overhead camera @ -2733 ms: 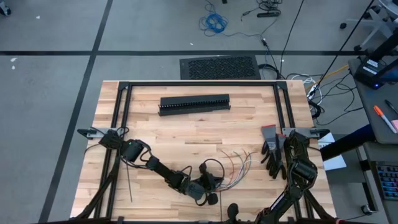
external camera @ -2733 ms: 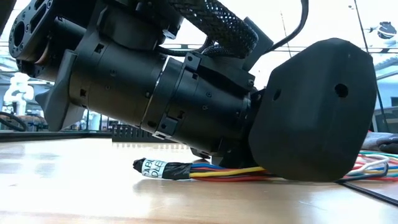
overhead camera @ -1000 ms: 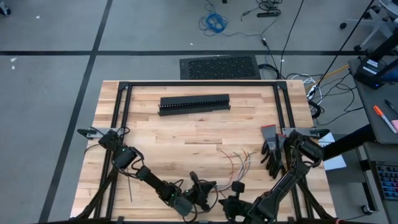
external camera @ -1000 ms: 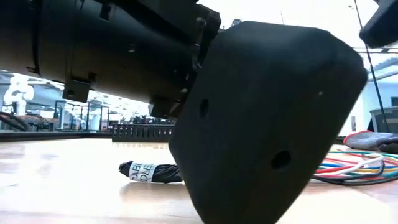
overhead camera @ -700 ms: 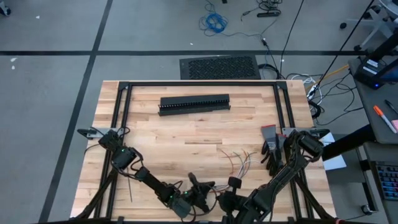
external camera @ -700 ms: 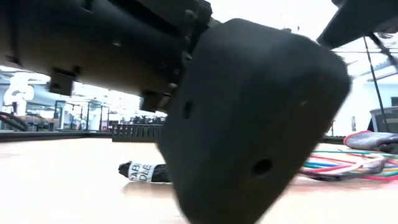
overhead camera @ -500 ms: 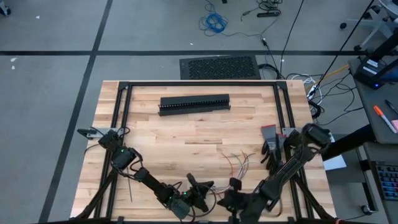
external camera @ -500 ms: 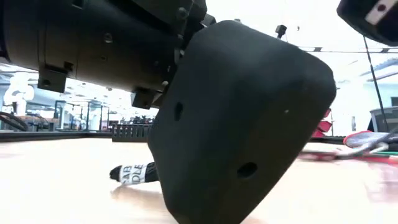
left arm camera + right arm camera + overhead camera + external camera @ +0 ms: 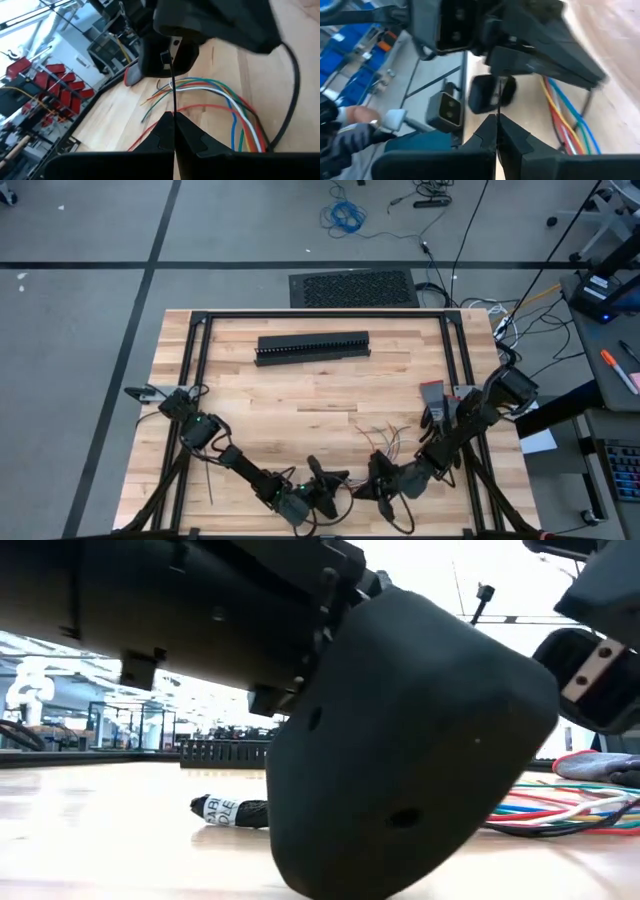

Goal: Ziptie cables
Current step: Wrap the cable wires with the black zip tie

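Overhead, the left gripper [image 9: 322, 492] sat low at the bottom centre of the frame, and the right gripper [image 9: 385, 478] faced it just to the right, both near the table's [image 9: 300, 385] front edge. The cables [image 9: 385, 438] fanned out just above the right gripper, right of centre. A black duct [image 9: 313, 347] lay across the upper part of the table, well apart from both arms. One ziptie [image 9: 205, 475] lay at the lower left, beside the left arm.

In the low view, a large dark arm housing filled most of the frame. Behind it, the cables [image 9: 570, 812] lay flat on the wood at the right, and their black-wrapped end with a white label [image 9: 222, 810] showed at the left.

In the left wrist view, the left fingers [image 9: 192, 137] were clenched on a thin dark ziptie [image 9: 172, 87] that rose toward the right gripper above, with the cables [image 9: 225, 107] lying beyond.

In the right wrist view, the right fingers [image 9: 517, 135] were likewise closed on the ziptie [image 9: 499, 100], cables [image 9: 567, 125] at right.
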Tool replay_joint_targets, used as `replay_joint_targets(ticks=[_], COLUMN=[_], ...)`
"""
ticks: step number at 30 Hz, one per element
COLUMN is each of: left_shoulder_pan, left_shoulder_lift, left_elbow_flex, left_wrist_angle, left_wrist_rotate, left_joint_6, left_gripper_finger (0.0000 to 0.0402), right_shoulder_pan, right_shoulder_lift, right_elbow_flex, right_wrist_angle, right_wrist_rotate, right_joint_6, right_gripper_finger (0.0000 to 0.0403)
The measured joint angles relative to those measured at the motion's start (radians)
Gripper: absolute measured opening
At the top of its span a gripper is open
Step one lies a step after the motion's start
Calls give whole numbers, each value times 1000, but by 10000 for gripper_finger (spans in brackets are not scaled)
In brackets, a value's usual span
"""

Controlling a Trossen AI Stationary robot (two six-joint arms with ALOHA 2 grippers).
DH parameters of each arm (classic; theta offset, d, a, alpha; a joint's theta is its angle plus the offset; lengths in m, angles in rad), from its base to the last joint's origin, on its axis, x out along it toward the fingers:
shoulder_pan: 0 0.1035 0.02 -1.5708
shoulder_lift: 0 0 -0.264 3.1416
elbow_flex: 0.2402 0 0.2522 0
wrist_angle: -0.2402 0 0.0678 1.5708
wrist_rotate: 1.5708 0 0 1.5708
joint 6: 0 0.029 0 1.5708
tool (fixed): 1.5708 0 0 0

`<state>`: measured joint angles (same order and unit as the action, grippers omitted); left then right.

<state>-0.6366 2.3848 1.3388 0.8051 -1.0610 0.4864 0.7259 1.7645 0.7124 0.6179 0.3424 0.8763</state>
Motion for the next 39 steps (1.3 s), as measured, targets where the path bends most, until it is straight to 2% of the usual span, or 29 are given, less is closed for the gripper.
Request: replay_joint_targets(ticks=[8,17,39], left_shoulder_pan=[23,27,-11], left_shoulder_lift=[-1,-2,-1], left_elbow_flex=[1,1,0], left_wrist_angle=[1,4,5], left_wrist_rotate=[-1,-53,-110], left_joint_6=[147,258,316], left_gripper_finger=[0,0,0], right_shoulder_pan=[-44,-46,-77], right_shoulder_lift=[1,1,2], right_elbow_flex=[1,1,1], right_wrist_angle=[-7,-22,-68], right_wrist_rotate=[-85,-87,-74], right_joint_6=[-16,-1,26], right_gripper_finger=[0,0,0])
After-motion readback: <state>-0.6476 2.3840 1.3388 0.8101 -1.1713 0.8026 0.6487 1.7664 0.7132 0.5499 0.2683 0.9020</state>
